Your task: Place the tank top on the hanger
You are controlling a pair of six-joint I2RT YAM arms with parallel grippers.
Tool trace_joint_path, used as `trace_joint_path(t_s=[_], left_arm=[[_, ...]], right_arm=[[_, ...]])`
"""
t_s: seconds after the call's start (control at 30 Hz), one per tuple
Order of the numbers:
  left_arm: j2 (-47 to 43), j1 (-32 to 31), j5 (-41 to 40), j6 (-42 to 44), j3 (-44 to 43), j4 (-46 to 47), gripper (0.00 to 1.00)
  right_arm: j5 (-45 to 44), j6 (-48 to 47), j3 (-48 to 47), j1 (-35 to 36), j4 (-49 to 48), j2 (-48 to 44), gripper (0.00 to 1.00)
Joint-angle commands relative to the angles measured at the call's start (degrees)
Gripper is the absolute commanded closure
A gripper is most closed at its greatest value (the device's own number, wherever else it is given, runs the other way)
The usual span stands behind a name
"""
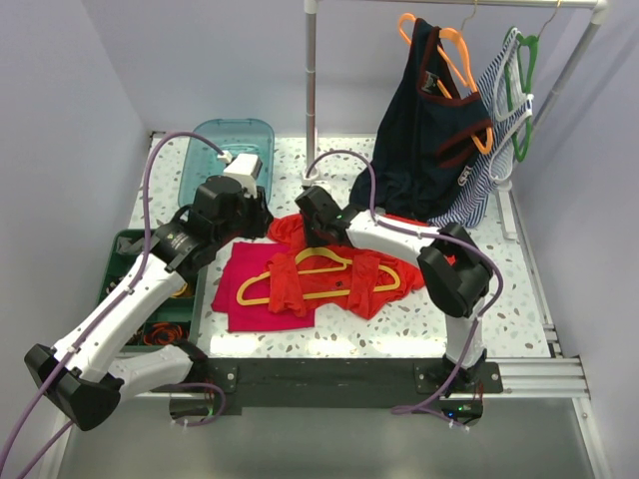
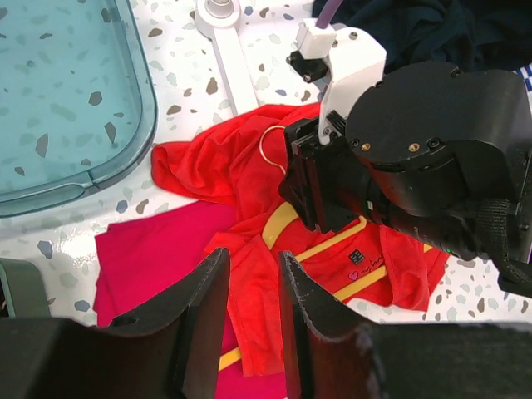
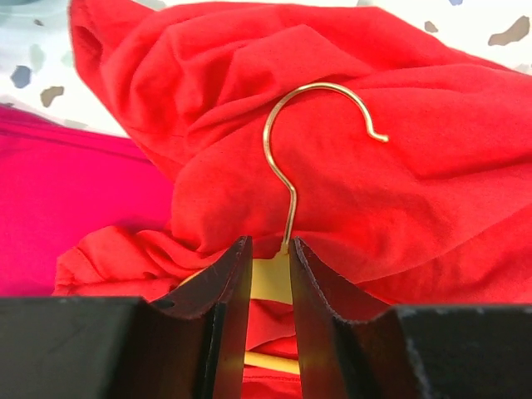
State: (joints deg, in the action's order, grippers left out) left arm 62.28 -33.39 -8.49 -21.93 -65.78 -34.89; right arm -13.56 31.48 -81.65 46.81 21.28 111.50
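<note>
Threading step: right gripper (image 3: pixel 269 249) is part open around the hanger (image 2: pixel 281 224) at its neck, tank top (image 3: pixel 432 166) bunched over it, overlapping the magenta cloth (image 1: pixel 240 299); left gripper (image 2: pixel 253 266) hovers slightly parted, empty — next, probably draw fabric along an arm.

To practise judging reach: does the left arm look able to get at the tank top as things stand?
Probably yes: the left pincer hangs over the tank top, jaws apart, nothing between. The right pincer, part open around the hanger, sits off to the side.

Lilac booth, speckled tabletop.
I see plain lavender walls (image 1: pixel 200 60) around a white terrazzo tabletop (image 1: pixel 399 331), with a white clothes rail (image 1: pixel 311 80) at the back.
</note>
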Motion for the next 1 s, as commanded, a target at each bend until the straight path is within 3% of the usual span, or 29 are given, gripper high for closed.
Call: trace_joint_path(t_s=[0.0,0.3,0.37,0.5,0.97], left_arm=[[-0.93,0.51,1.46,0.31,-0.84,1.58,0.65],[-0.67,0.43,2.07,0.31,-0.49,1.85,0.65],[-0.67,0.43,1.99,0.40,-0.40,1.93,0.65],[-0.49,0.43,2.16,0.40,-0.40,2.02,0.65],[-0.93,0.43,4.18,0.93,0.30,3.34,0.56]], right_arm=[[-3.22,0.07,-3.35,-0.05,0.70,0.73,0.71],[-1.82,-0.02,-3.69,-0.14,-1.15,3.89,0.72],[-2.08,-0.11,-3.78,-0.14,-1.24,4.07,0.76],[-2.61,0.07,-3.43,-0.14,-1.59,3.11,0.96],[-5.33,0.77,3.50,-0.05,-3.26,-9.89,1.00]])
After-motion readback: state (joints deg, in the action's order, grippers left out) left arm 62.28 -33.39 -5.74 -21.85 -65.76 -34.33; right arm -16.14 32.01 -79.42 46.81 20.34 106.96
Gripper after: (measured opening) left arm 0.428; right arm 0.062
